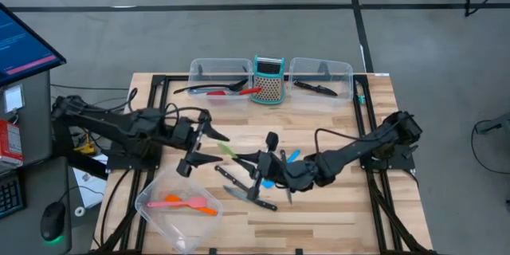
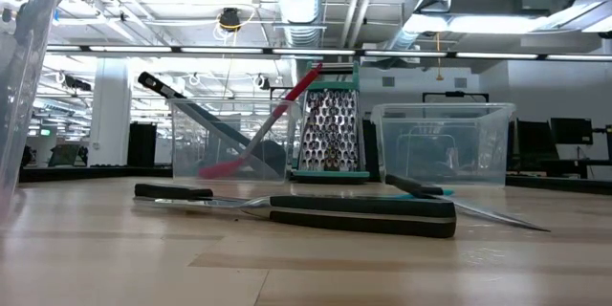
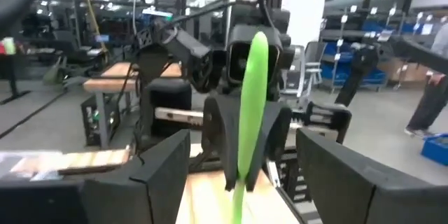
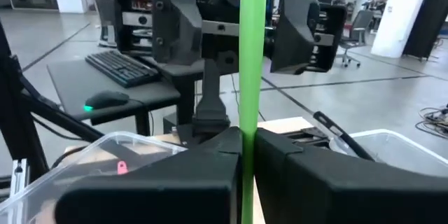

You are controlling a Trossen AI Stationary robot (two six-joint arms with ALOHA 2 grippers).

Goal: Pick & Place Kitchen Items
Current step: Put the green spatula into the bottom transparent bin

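My right gripper [image 1: 244, 159] is shut on a green spatula [image 1: 226, 150] above the middle of the table. My left gripper [image 1: 215, 148] faces it from the left and is open. Its two fingers [image 3: 157, 175] stand on either side of the spatula [image 3: 248, 105] without touching it. Black-handled knives [image 1: 243, 191] and a blue spatula [image 1: 292, 157] lie on the table under and beside the right gripper. One knife [image 2: 363, 215] lies close in the low view, which shows neither gripper. My right gripper pinches the green spatula's narrow strip [image 4: 246, 122] by its flat sides between its two fingers [image 4: 203, 161]. The fingers come about level from the table's right. The spatula is lifted clear of the table, and its free part reaches toward the left gripper.
A clear tub [image 1: 177, 207] at the near left holds an orange and a pink spatula. Two clear tubs stand at the far edge, the left one [image 1: 217, 70] with a red spoon and black utensils, the right one [image 1: 339, 70] with a black knife. The teal-framed grater [image 1: 269, 81] stands between them.
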